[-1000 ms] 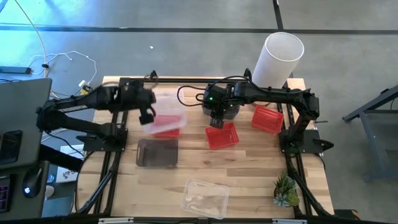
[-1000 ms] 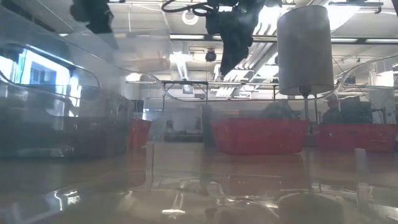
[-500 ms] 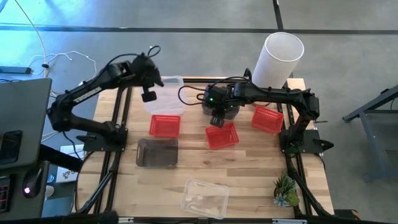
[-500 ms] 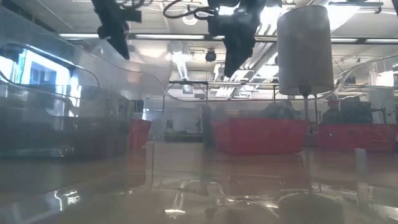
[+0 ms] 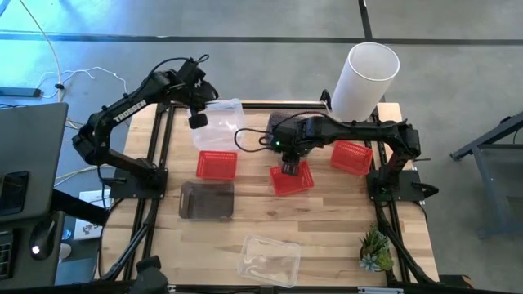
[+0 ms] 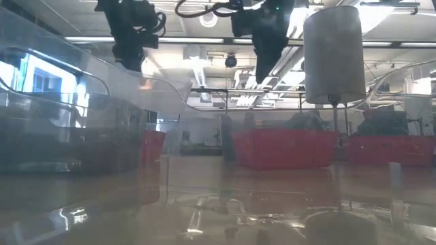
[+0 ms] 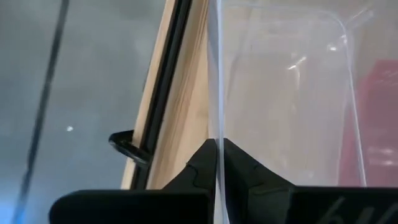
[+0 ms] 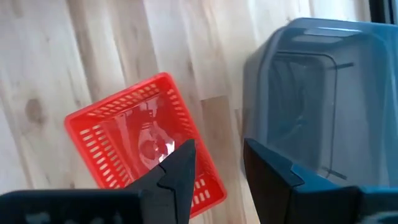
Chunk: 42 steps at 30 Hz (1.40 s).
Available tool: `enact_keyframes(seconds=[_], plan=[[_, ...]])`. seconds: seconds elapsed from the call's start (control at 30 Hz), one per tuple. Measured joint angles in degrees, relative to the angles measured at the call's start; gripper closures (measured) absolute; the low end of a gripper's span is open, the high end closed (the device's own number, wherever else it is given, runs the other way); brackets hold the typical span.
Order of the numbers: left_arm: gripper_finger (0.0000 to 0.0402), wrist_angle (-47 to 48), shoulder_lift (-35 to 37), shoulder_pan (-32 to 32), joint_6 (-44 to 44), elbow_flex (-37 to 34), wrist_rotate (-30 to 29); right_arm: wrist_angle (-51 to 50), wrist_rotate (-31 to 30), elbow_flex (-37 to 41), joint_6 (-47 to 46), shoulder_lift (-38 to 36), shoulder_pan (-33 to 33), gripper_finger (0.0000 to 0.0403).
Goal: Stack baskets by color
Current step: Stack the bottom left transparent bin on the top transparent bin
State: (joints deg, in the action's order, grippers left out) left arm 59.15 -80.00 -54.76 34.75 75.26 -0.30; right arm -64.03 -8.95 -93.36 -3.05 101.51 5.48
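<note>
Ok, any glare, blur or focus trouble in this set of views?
Low view: the clear basket close to the lens is a hazy smear, ceiling lights flare, and the tabletop mirrors them. Left wrist view: the held clear basket catches small glints, and the floor beyond is soft. High view: blue cast at the left edge. Right wrist view: crisp on the red basket.

Grey concrete floor [image 5: 245, 73] surrounded wooden table [image 5: 327, 229]; dark seam lines crossed it. White cable [image 5: 86, 77] trailed over floor at left. Dark desk with laptop [image 5: 24, 155] stood left of table. Low view: ceiling strip lights [image 6: 204, 41] glowed overhead, bright window [image 6: 41, 82] at left.
</note>
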Motion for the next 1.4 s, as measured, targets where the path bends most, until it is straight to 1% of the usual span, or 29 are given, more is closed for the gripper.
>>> enact_keyframes(seconds=[0.1, 0.3, 0.63, 0.77, 1.07, 1.17, 1.4], plan=[[0.0401, -0.02, -1.71, -1.95, 1.02, 0.00, 3.02, 0.00, 0.00, 0.00, 0.00, 0.00, -1.06, 0.0282], [0.0401, -0.08, -5.46, -3.47, 3.50, 0.00, 5.21, 0.04, 0.02, 0.00, -0.87, 0.00, -2.58, 0.0282], [0.0401, -1.84, -9.58, -5.34, 4.72, 0.00, 5.21, 0.04, 0.07, 0.00, -1.49, 0.00, -2.63, 0.0282], [0.0401, -3.36, -9.64, -5.97, 4.89, 0.00, 6.08, 0.04, 0.07, 0.00, -1.48, 0.00, -2.63, 0.0282], [0.0401, -3.34, -9.64, -6.29, 4.63, 0.00, 6.23, 0.04, 0.12, 0.00, -1.49, 0.00, -2.63, 0.0282], [0.0401, -3.33, -9.94, -6.50, 4.45, 0.00, 7.42, 0.04, 0.13, 0.00, -1.59, 0.00, -2.63, 0.0282], [0.0401, -2.90, -13.44, -7.10, 3.31, -0.02, 8.59, 0.04, 0.33, 0.00, -2.55, 0.00, -2.63, 0.0282]])
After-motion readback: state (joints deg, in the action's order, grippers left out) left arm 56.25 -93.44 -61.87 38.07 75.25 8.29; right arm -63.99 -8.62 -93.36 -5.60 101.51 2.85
